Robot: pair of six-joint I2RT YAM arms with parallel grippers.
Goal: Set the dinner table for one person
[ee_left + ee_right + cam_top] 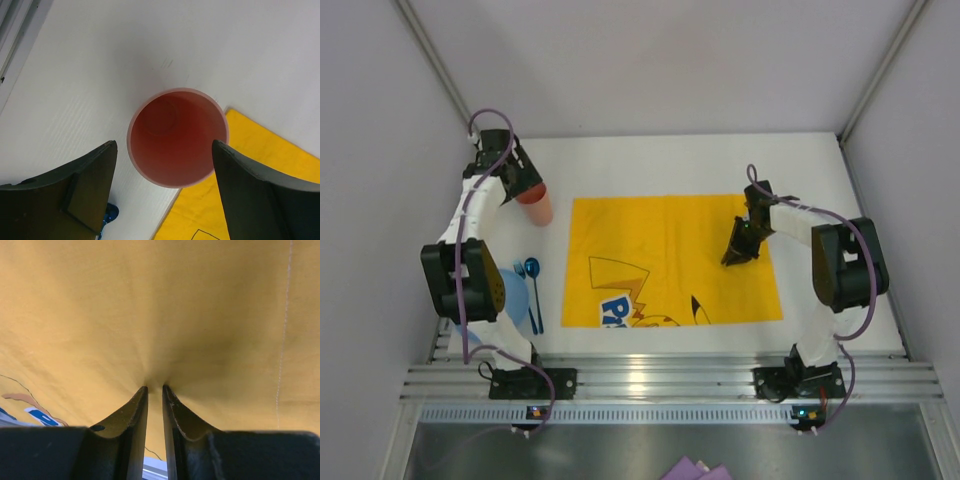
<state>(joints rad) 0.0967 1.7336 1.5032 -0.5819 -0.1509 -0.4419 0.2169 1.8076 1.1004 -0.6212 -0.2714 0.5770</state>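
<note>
On the white matte tabletop (670,165) | right gripper (154,388) narrow, seemingly pinching yellow cartoon-print cloth (150,300) | left gripper (525,185) wide astride pink plastic cup (177,137) | cup stands off the cloth, so tugged cloth won't topple cup

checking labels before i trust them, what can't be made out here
Blue dish: top view, left arm covers most of it.
Blue cutlery: top view, too small to tell spoon from fork.
Print on yellow cloth: right wrist view, cut off by frame edge and right gripper.
</note>
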